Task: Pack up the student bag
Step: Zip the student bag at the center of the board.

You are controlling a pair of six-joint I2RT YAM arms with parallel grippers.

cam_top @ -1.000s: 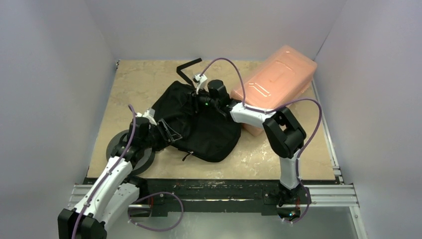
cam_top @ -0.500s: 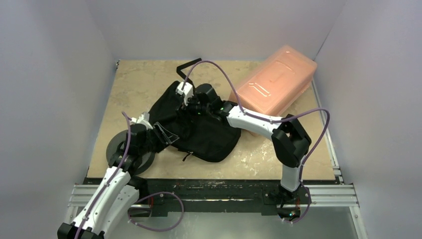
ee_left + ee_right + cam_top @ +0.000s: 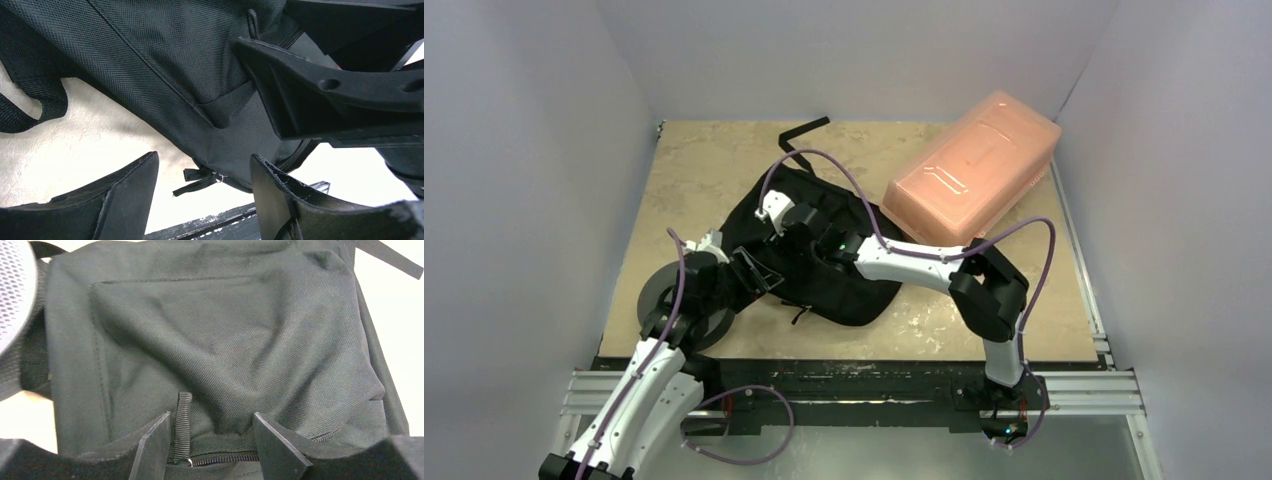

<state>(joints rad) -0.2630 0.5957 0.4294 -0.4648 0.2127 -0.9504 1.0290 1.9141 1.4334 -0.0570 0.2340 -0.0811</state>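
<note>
The student bag (image 3: 839,270) lies flat in the middle of the table, a large black fabric backpack. In the top view my right gripper (image 3: 786,228) hovers low over the bag's left half, and my left gripper (image 3: 754,272) is at the bag's left edge. In the right wrist view the right gripper (image 3: 210,432) is open just above the fabric (image 3: 225,340). A ribbed zipper pull (image 3: 183,422) stands between its fingers, close to the left one, with nothing gripped. In the left wrist view the left gripper (image 3: 202,175) is open, with the bag's lower edge and a small pull strap (image 3: 197,182) beyond its tips.
A translucent pink plastic box (image 3: 972,165) leans at the back right. A dark grey foam ring (image 3: 656,300) lies under the left arm near the front left. The bag's loose strap (image 3: 804,132) trails toward the back wall. The table's front rail (image 3: 854,375) is close behind both arms.
My right arm has swung left and nearer, from the bag's far edge to over its left half. The left gripper has barely moved and has opened a little.
</note>
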